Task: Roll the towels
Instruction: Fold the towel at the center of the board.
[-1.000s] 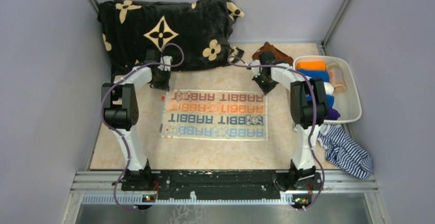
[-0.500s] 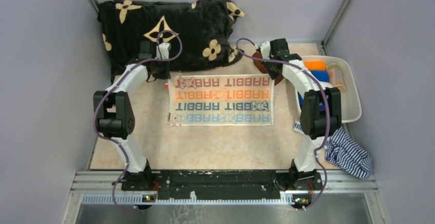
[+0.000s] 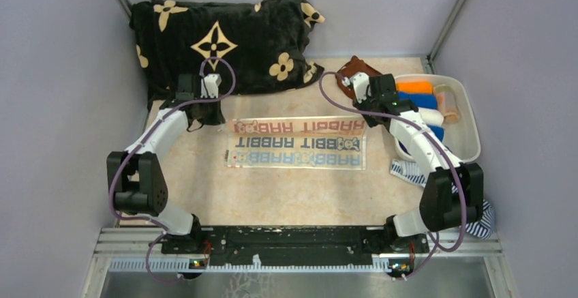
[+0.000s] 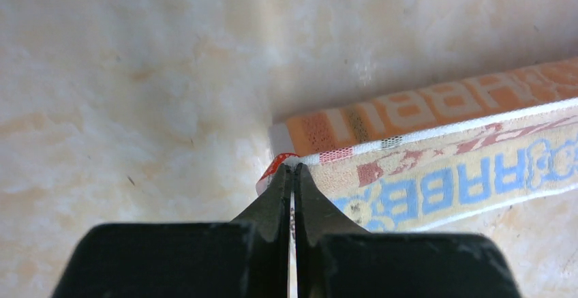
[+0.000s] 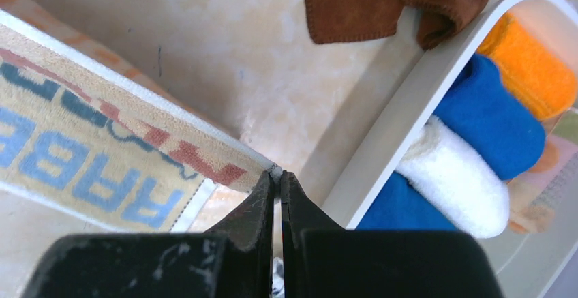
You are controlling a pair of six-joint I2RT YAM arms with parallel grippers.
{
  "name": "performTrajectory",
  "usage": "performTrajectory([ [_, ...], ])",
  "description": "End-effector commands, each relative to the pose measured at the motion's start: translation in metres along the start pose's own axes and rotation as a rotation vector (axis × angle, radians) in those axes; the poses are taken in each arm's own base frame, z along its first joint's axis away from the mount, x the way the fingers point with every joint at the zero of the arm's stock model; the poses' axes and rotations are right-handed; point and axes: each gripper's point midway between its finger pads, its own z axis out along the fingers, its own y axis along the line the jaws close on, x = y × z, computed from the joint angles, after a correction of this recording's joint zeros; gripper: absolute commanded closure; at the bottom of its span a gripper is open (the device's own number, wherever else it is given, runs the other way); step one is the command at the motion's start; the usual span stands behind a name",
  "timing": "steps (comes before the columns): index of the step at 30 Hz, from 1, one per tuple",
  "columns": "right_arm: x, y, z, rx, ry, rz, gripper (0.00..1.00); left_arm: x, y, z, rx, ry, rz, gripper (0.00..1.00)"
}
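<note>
A printed towel (image 3: pixel 296 149) with rows of "RABBIT" lettering lies across the middle of the table, its far edge lifted and doubled over. My left gripper (image 3: pixel 202 112) is shut on the far left corner; the black fingertips (image 4: pixel 283 189) pinch its red-and-white hem. My right gripper (image 3: pixel 364 105) is shut on the far right corner of the towel (image 5: pixel 102 148). A plain brown towel (image 3: pixel 354 67) lies crumpled behind the right gripper, against the tray. Orange (image 3: pixel 416 86), blue (image 3: pixel 417 99) and white (image 3: pixel 427 116) rolls lie in the tray.
A white tray (image 3: pixel 470 149) stands at the right; its rim (image 5: pixel 395 127) is close beside the right fingers. A black blanket with beige flowers (image 3: pixel 218 39) fills the back left. A navy-and-white striped cloth (image 3: pixel 482 220) lies at the near right, partly behind the right arm.
Both grippers, still shut on the far corners, dragged the towel away from the bases, then brought the far edge back over it. Fewer lettered rows show now.
</note>
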Motion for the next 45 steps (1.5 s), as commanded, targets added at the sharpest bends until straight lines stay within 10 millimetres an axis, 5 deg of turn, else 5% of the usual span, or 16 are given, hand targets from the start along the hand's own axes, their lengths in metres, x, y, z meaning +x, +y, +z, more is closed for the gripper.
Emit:
performTrajectory([
  [1,0.009,0.011,-0.01,0.014,-0.008,-0.002,1.0,0.024,0.006,-0.011,-0.039,0.029,-0.058,1.0],
  [8,0.061,0.045,0.013,-0.036,0.161,-0.01,1.0,0.055,0.007,-0.005,-0.056,0.111,-0.114,1.0],
  [12,0.075,0.055,0.018,-0.048,0.212,-0.013,1.0,0.072,0.011,-0.002,-0.088,0.171,-0.139,1.0],
  [31,0.093,0.065,0.024,-0.053,0.29,-0.008,1.0,0.115,-0.003,-0.011,-0.066,0.241,-0.264,0.99],
  [41,0.07,0.051,0.006,-0.003,0.195,0.008,1.0,0.086,-0.007,-0.032,-0.063,0.128,-0.277,0.99],
  [45,0.069,0.049,0.002,0.009,0.186,0.011,1.0,0.095,-0.012,-0.037,-0.056,0.131,-0.325,0.99],
])
